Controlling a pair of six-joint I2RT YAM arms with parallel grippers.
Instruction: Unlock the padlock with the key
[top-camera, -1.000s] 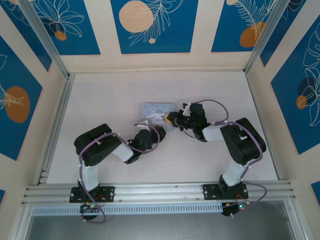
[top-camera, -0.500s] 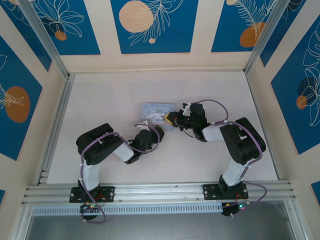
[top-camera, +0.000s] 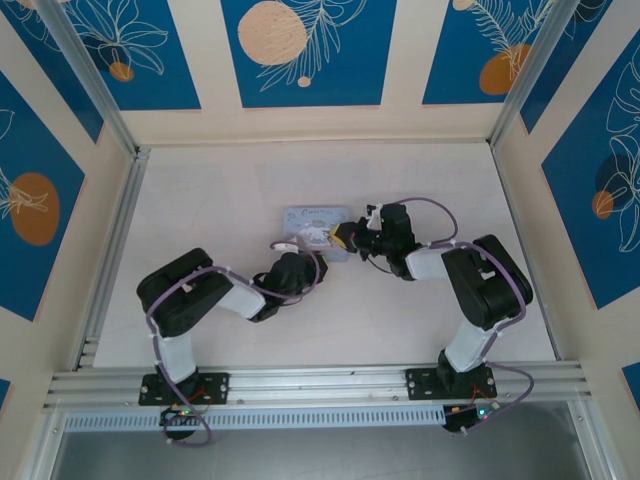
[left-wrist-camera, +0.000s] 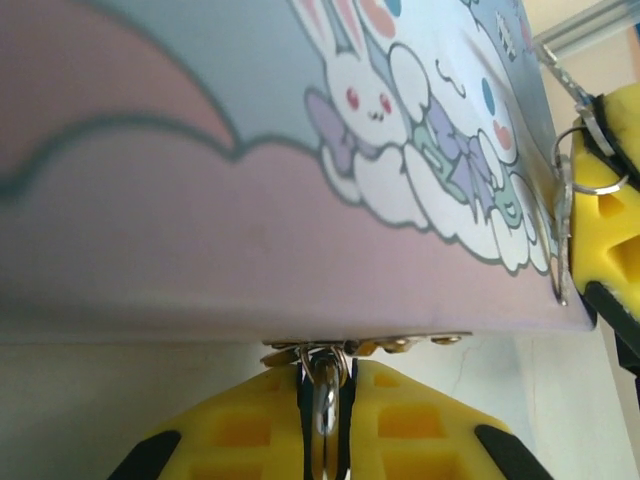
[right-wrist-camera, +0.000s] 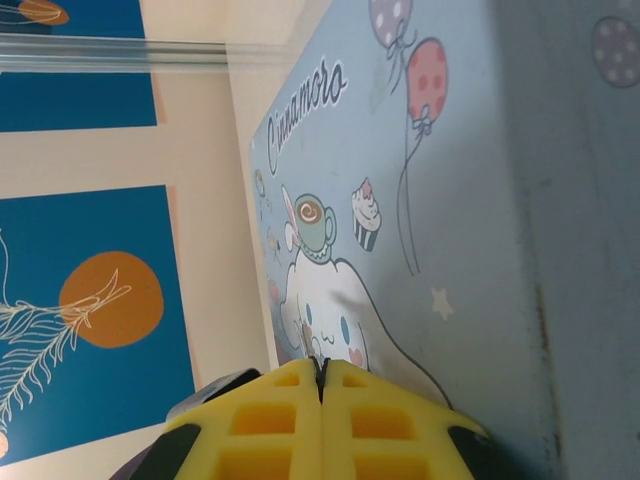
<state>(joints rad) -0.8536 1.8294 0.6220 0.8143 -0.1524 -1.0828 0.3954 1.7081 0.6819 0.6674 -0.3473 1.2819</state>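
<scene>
since the left jaws have closed over the last second, the left gripper (left-wrist-camera: 325, 372) now sits tight under the near edge of the tin (left-wrist-camera: 200, 220). it is clamped on a thin metal loop, which i judge to be the shackle of the padlock (left-wrist-camera: 323, 408); the teal body is hidden. the right gripper (right-wrist-camera: 321, 378) has barely shifted, its fingers pressed to a hairline seam at the tin's right end. a slim metal strip with a ring beside it is probably the key (left-wrist-camera: 561, 225). with the lock steadied, insertion looks next.
</scene>
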